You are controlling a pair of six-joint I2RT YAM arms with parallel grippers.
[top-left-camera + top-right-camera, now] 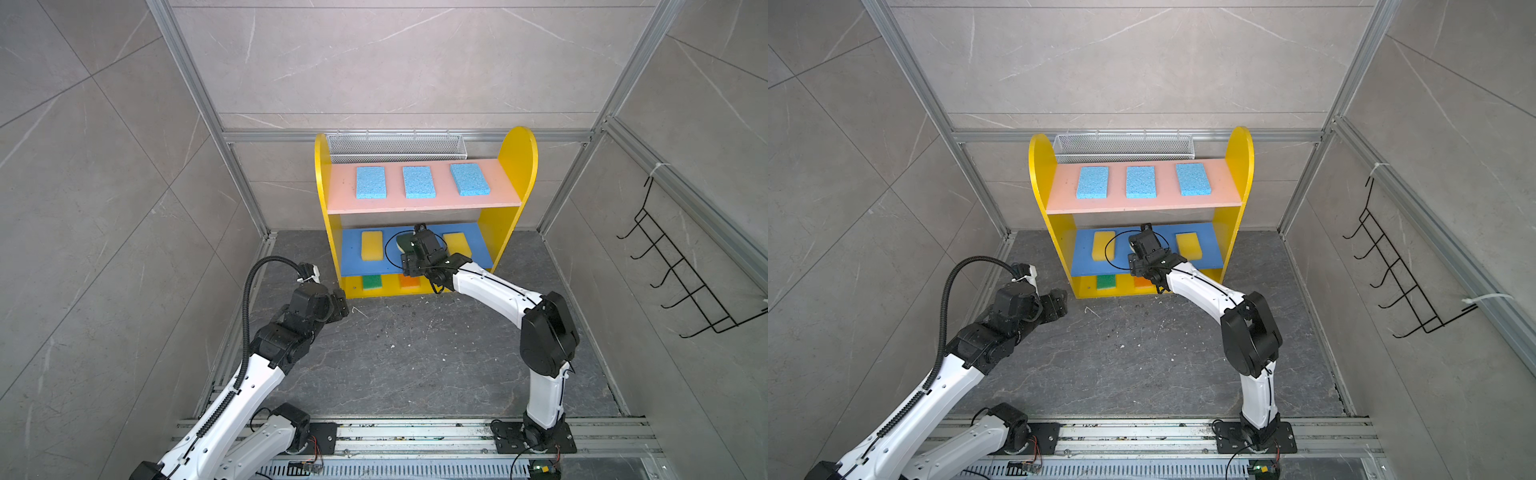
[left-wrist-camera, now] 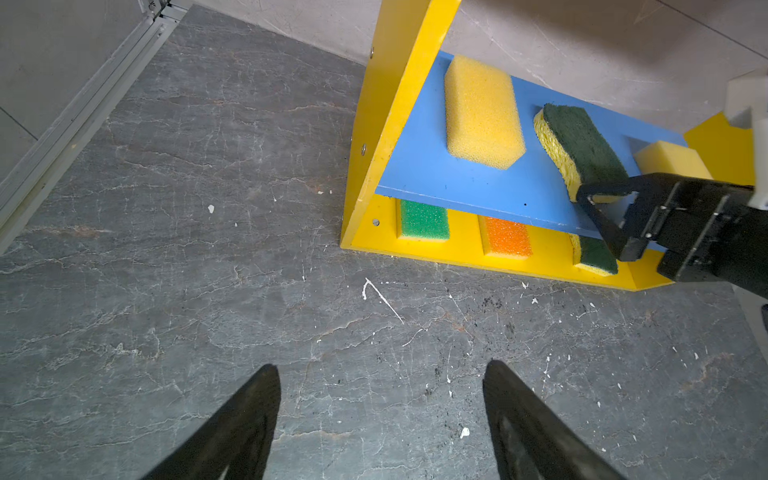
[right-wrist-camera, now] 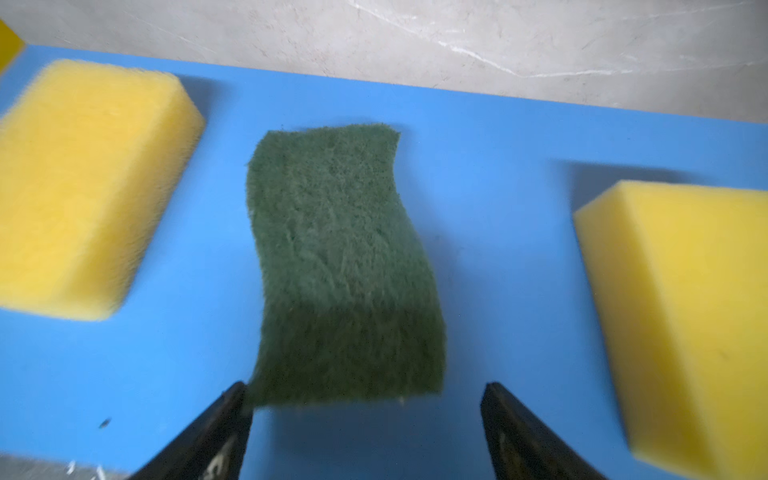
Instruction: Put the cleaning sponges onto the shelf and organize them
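The shelf (image 1: 517, 153) stands at the back wall. Three light blue cleaning sponges (image 1: 419, 182) lie in a row on its pink board. On the blue board, two yellow sponges (image 1: 371, 245) flank a dark-green wavy one (image 3: 345, 266). My right gripper (image 3: 365, 386) is open at that sponge's near end, one finger against its edge, the other apart. On the yellow base lie a bright green sponge (image 2: 424, 220), an orange one (image 2: 507, 237) and a dark-green-on-yellow one (image 2: 596, 257). My left gripper (image 2: 381, 365) hangs open over the floor, left of the shelf, holding nothing.
A silver wire-mesh basket (image 1: 395, 147) hangs behind the shelf's top. A black wire hook rack (image 1: 681, 274) is fixed to the right wall. Grey stone floor (image 1: 415, 353) stretches in front of the shelf, with mounting rails (image 1: 415, 432) along the front edge.
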